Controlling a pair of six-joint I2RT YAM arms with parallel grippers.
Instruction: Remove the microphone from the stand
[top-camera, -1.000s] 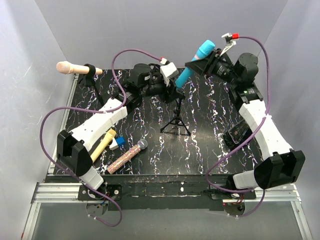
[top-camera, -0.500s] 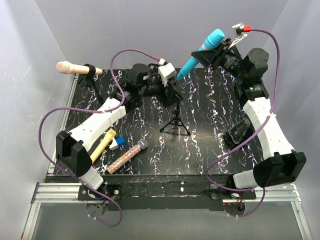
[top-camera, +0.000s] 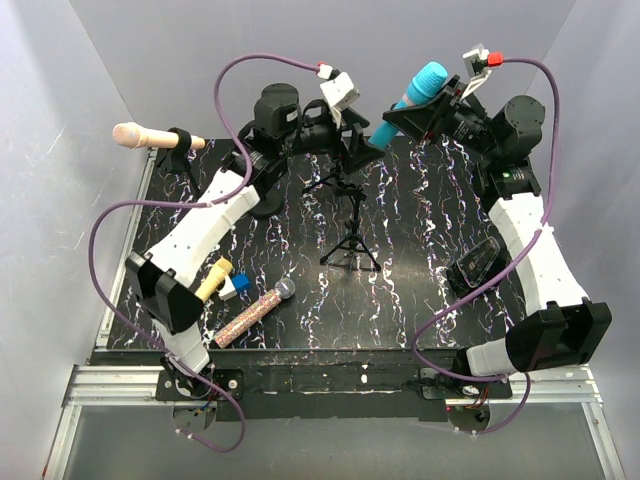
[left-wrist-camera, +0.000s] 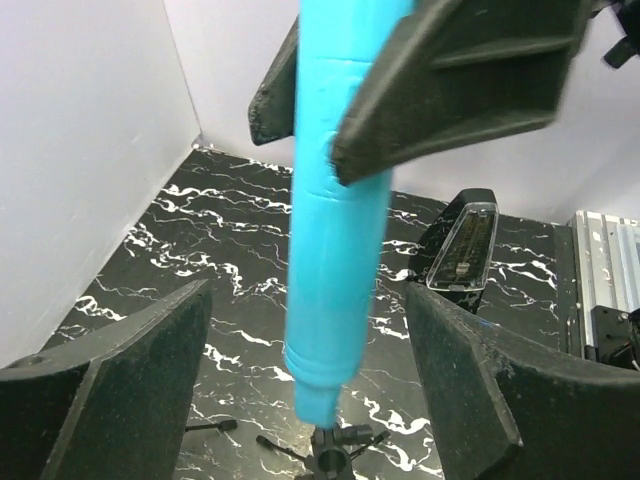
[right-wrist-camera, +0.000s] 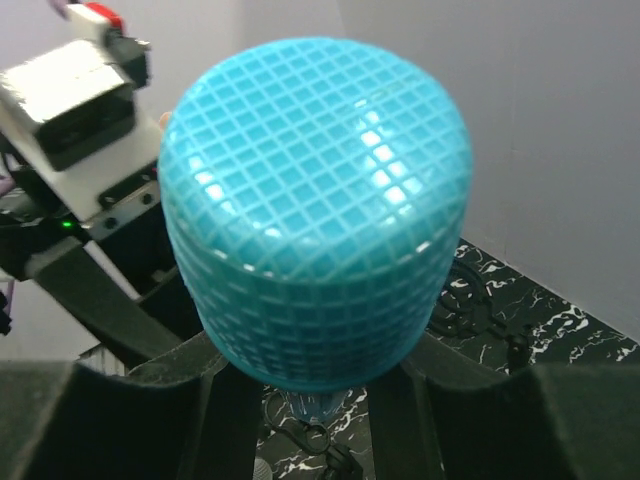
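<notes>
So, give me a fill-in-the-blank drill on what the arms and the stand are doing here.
1. The blue microphone is clamped in the right gripper, not the ___ one.
2. The left gripper has its jaws ___ and holds nothing.
3. The tripod stand on the table holds ___ microphone.

Missing words: left; open; no

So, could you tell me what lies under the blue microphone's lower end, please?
The stand's bare top shows just below the blue microphone, with marbled table beyond. Its legs are mostly out of the left wrist view.
</notes>
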